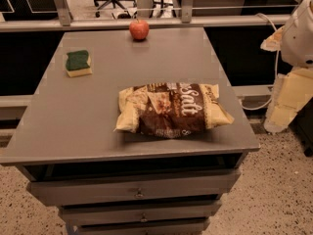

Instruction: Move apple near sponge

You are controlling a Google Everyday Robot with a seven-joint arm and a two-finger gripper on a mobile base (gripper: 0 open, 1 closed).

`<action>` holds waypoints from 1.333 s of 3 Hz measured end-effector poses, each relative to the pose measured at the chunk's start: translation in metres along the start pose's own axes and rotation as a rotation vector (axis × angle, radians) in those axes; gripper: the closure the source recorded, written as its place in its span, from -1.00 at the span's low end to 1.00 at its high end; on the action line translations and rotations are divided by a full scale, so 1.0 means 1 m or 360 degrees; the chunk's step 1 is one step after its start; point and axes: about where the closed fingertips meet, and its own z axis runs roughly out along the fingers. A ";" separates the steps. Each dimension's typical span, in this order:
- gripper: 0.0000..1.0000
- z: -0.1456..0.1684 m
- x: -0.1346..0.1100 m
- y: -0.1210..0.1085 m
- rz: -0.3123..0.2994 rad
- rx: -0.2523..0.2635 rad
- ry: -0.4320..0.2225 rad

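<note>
Orange-red and smooth-skinned, the apple (139, 29) sits at the tabletop's (98, 111) 12 o'clock edge, well apart from the sponge (78, 63) at 10 o'clock. I judge it firm, fairly light, slippery and free to roll, so I would close across its widest girth from above, clear of the stem. The end effector (289, 97) hangs off the tabletop at 3 o'clock. It is fully open, and the apple is not in it.
</note>
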 end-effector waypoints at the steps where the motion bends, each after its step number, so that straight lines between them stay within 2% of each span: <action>1: -1.00 0.000 0.000 0.000 0.0000 0.0000 0.0000; 2: -1.00 -0.001 -0.001 -0.011 0.0076 0.0029 -0.0071; 3: -1.00 0.009 -0.005 -0.043 0.0309 0.0078 -0.0251; 4: -1.00 0.030 -0.019 -0.119 0.0748 0.0204 -0.0628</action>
